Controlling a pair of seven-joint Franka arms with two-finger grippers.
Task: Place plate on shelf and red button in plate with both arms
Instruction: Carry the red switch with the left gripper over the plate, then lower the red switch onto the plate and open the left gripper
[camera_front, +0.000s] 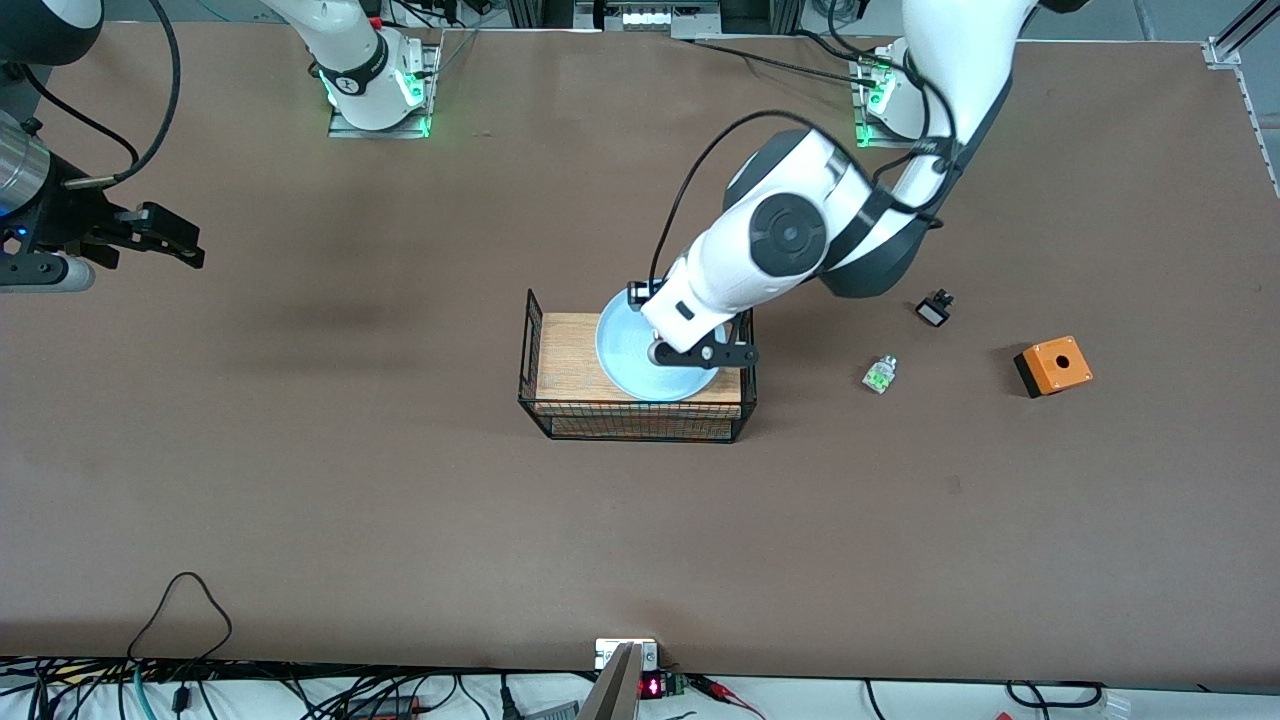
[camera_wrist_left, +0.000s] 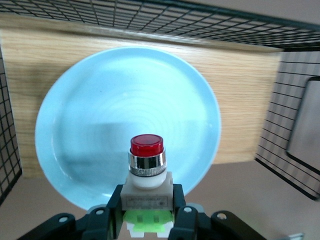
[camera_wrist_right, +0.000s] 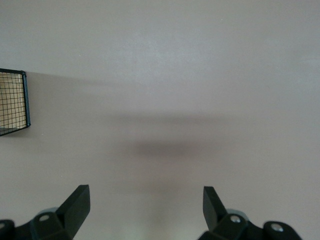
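Left end effector (camera_wrist_left: 147, 220) grips the red button (camera_wrist_left: 147, 165) above the plate (camera_wrist_left: 75, 125), ready to drop; right end effector (camera_wrist_right: 145, 205) waits agape, empty, near the worktop (camera_front: 300, 500) edge.

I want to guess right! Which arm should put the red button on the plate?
Probably the left: its gripper holds the red button right over the plate. The right gripper waits open, away near the table's end.
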